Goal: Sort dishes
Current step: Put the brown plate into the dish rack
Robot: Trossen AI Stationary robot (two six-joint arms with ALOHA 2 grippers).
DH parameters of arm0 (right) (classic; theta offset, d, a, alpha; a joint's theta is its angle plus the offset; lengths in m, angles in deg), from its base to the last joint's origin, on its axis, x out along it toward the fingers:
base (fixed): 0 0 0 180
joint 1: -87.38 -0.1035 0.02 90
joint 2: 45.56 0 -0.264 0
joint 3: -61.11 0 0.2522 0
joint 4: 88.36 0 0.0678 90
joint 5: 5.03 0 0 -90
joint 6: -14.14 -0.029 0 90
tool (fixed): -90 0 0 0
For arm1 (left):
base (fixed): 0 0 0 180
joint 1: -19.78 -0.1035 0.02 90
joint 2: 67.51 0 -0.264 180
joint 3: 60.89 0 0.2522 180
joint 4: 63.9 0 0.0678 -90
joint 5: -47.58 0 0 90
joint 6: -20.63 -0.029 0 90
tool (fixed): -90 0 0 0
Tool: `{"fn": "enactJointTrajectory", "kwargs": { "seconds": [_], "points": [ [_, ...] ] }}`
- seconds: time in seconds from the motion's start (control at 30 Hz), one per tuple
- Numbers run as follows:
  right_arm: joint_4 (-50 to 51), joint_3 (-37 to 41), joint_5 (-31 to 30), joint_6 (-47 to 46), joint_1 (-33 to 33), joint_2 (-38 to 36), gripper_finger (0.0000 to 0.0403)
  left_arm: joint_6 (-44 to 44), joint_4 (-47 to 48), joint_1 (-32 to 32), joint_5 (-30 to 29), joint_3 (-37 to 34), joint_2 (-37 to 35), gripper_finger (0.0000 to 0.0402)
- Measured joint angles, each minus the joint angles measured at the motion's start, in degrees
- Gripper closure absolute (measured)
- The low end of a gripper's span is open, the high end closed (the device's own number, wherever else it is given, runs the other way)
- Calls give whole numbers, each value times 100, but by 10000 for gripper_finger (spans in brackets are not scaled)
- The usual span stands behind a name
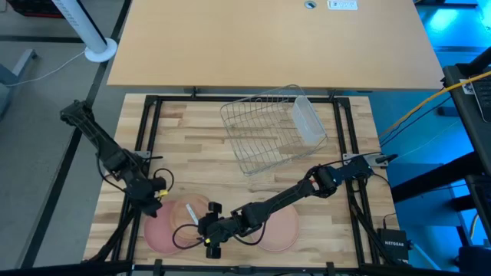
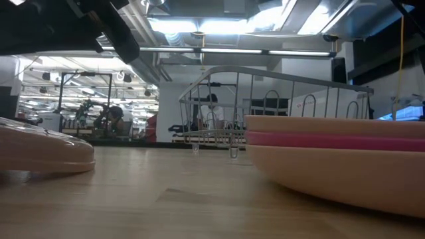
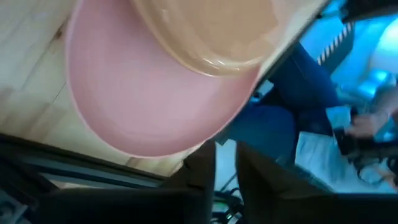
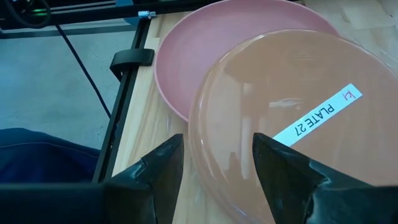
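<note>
High view: tan plate (image 1: 190,212) lies on pink plate (image 1: 163,232) at bench (image 1: 192,153) front-left; right hand (image 1: 205,228) nearest, at its edge. Left hand (image 1: 152,201) beside pink rim; can't tell its state.
Right wrist: fingers (image 4: 163,163) spread, nothing held, tan plate dead ahead.

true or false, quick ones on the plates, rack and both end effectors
1. No plate is in the wire rack. True.
2. The tan plate bears a "PLATE 27" label. True.
3. The right end effector is shut. False: it is open, at the tan plate's rim.
4. The tan plate lies apart from the pink plate. False: it overlaps it.
5. The left end effector is over the rack. False: it is by the pink plate.
</note>
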Motion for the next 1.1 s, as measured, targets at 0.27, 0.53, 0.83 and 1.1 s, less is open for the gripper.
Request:
{"fn": "enactJointTrajectory", "kwargs": {
  "seconds": [0.27,0.53,0.83,1.1],
  "points": [
    [-2,0,7,0,0,0,206,1225,-7,0,-76,-2,601,247],
    [0,0,32,2,-2,-2,206,1704,-395,9,-368,-4,1190,238],
    [37,0,108,10,-2,-7,206,1769,-528,231,-1017,-15,1606,242],
    [45,0,108,9,-2,-9,206,2544,-1492,602,-1548,-574,1643,243]
  ]
}}
